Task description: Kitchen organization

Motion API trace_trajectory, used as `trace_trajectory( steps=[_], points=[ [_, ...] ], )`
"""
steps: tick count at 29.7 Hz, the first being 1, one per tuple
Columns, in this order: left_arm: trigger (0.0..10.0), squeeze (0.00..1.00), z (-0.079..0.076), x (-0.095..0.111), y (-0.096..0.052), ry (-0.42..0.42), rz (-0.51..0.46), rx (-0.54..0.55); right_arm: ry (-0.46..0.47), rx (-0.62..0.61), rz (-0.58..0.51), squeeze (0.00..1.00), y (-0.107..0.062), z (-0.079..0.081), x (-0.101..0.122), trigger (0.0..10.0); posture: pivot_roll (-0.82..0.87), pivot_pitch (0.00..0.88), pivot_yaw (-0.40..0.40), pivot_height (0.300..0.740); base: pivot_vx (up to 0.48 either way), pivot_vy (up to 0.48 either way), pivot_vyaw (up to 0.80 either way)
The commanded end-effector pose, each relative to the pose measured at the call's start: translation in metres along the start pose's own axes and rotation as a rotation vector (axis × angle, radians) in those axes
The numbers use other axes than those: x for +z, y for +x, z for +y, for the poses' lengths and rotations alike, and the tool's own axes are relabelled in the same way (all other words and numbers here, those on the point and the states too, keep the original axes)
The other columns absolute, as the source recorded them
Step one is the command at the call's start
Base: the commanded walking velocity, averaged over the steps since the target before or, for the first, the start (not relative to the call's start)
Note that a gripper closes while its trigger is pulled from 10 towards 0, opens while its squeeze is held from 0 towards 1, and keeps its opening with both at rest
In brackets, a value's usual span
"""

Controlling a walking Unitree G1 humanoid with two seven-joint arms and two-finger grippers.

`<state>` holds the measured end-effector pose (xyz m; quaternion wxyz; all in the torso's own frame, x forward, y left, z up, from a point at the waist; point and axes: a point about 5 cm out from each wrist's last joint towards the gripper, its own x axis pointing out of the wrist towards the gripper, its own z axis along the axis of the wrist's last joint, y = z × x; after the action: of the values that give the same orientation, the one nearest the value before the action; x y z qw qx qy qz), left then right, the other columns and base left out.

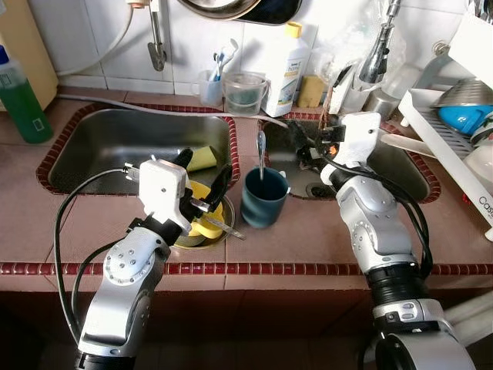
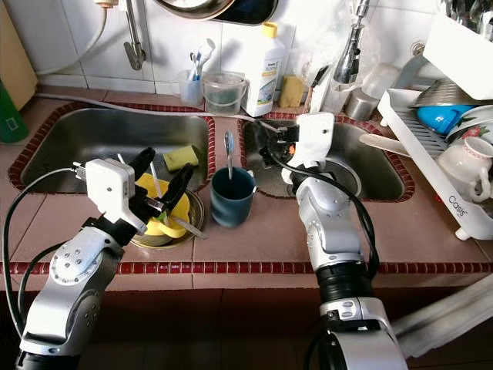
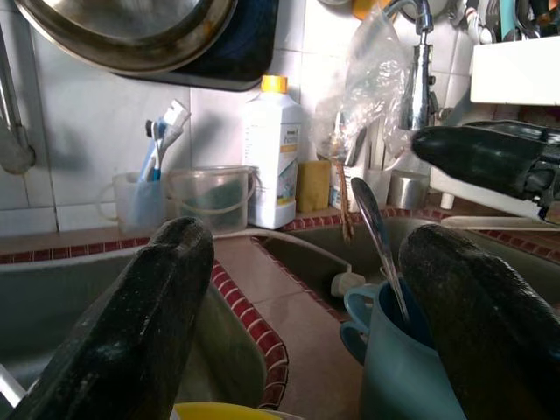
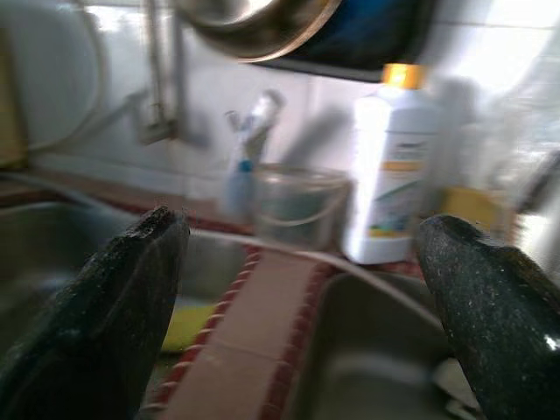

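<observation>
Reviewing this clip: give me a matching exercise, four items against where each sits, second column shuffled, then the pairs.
Items:
1. spoon
2. yellow sponge
3. white bottle
4. blue bowl

Places:
A. in the dish rack
B. on the ledge against the wall tiles
C. standing in the blue mug
D. in the left sink

Pairs: 1-C, 2-D, 3-B, 4-A
</observation>
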<state>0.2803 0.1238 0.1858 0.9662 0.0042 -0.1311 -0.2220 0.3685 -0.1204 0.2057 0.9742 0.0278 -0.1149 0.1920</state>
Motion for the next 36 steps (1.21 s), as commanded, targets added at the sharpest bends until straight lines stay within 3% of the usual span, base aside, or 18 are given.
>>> trace_trajectory(
  steps=[1,11,25,26,28,29,30,31,36],
  points=[
    [10.0,0.0,-0.004,0.003,-0.001,0.003,-0.006,-0.005,-0.005,0.05,0.004,0.0,0.004,0.005,0.005,10.0,-0.13,0.082,-0.101,0.74,0.0,0.0,0.0],
    [10.0,0.0,-0.005,0.004,-0.002,-0.005,-0.009,0.006,0.032,0.186,0.109,0.0,-0.002,0.02,-0.01,10.0,-0.13,0.078,-0.112,0.74,0.0,0.0,0.0],
    [10.0,0.0,-0.007,0.003,0.001,-0.011,-0.015,0.007,0.072,0.176,0.215,0.0,-0.005,0.015,-0.022,9.8,-0.14,0.069,-0.119,0.74,0.0,0.0,0.0],
    [10.0,0.0,-0.007,0.004,0.001,-0.012,-0.016,0.008,0.078,0.179,0.212,0.0,-0.006,0.014,-0.021,5.7,-0.14,0.071,-0.119,0.74,0.0,0.0,0.0],
    [10.0,0.0,-0.007,0.004,0.001,-0.012,-0.016,0.009,0.075,0.178,0.208,0.0,-0.006,0.014,-0.02,5.5,-0.14,0.071,-0.119,0.74,0.0,0.0,0.0],
    [10.0,0.0,-0.007,0.004,0.001,-0.012,-0.016,0.011,0.088,0.175,0.201,0.0,-0.006,0.012,-0.019,0.7,-0.14,0.073,-0.12,0.74,0.0,0.0,0.0],
    [10.0,0.0,-0.007,0.004,0.001,-0.012,-0.016,0.011,0.088,0.175,0.201,0.0,-0.006,0.012,-0.019,0.7,-0.14,0.073,-0.12,0.74,0.0,0.0,0.0],
    [10.0,0.0,-0.007,0.003,0.001,-0.014,-0.016,0.012,0.09,0.174,0.202,0.0,-0.006,0.012,-0.019,0.0,-0.14,0.074,-0.12,0.74,0.0,0.0,0.0],
    [10.0,0.0,-0.007,0.004,0.002,-0.015,-0.017,0.014,0.113,0.187,0.194,0.0,-0.004,0.011,-0.017,0.0,-0.14,0.078,-0.121,0.74,0.0,0.0,0.0]
  ],
)
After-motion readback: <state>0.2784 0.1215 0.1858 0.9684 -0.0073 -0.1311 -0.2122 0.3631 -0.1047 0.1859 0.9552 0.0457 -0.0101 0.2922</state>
